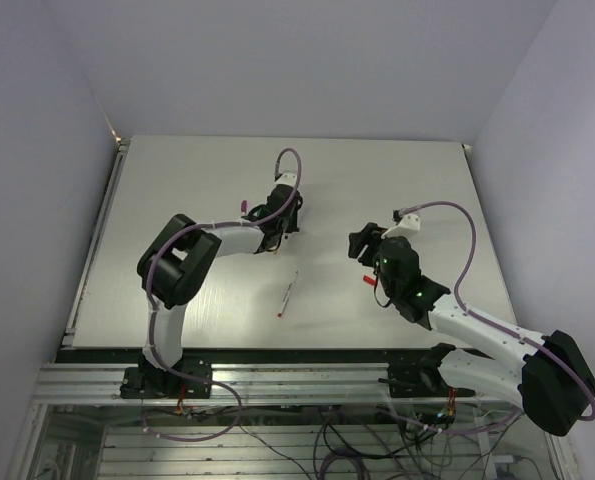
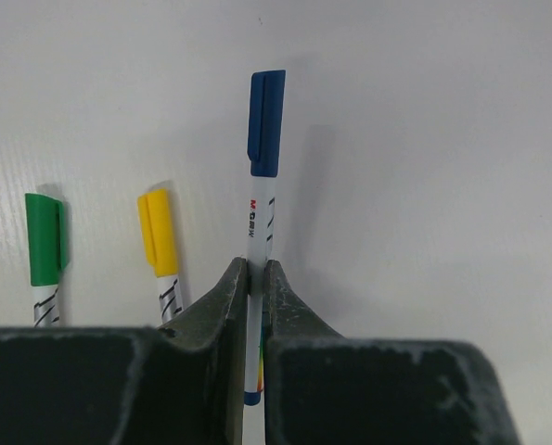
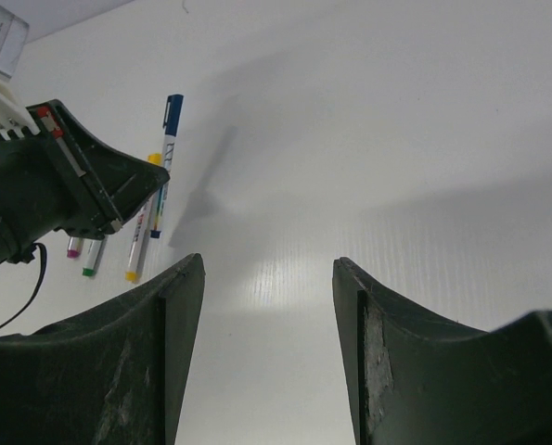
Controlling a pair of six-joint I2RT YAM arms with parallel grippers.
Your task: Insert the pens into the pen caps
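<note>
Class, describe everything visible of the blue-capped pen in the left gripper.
The thin white plastic pen with a dark blue clipped cap bears small printing on its barrel and ends in blue. The left gripper has its jaws shut on the barrel. Cap pointing away from the wrist, it seems lifted, its shadow falling beside it on the white table.

Robotics lab bench, bare white table, plain grey walls, aluminium rail, tangled cables below
</note>
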